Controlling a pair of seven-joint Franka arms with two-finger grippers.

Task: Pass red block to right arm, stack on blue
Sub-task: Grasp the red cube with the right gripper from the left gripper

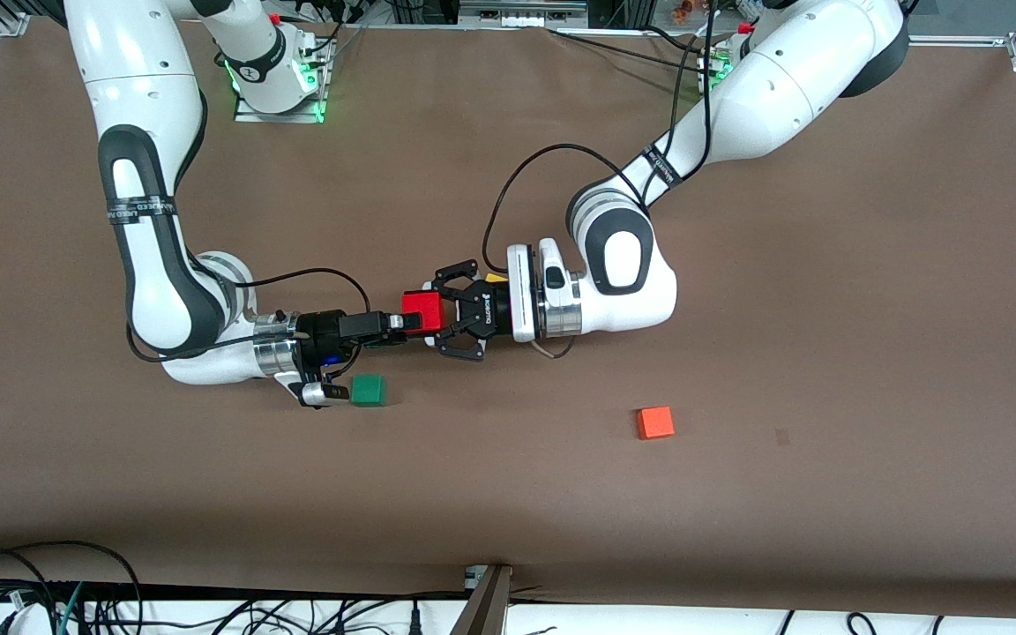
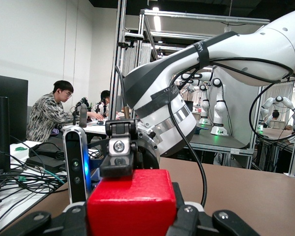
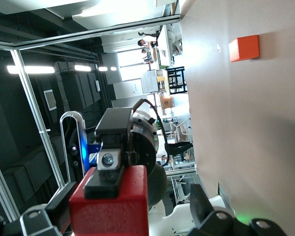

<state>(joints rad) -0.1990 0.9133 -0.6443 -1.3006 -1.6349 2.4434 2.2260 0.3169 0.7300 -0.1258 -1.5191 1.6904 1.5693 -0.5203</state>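
Here my left gripper [image 1: 448, 324] is clamped on the red block [image 1: 423, 312], held level above the table [image 1: 508, 494] mid-span so its free faces point at the right arm [image 1: 155, 265]; my right gripper [image 1: 398, 324] has one finger [image 2: 119, 157] on the block's top, jaws at their widest, so I judge the handover not yet made; the blue block is barely glimpsed under that wrist, the green block [image 1: 369, 389] just beside it, the orange one [image 1: 654, 422] well apart.

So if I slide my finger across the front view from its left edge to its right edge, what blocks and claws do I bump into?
Green block → right claw → red block, pinched in the left claw → orange-red block.
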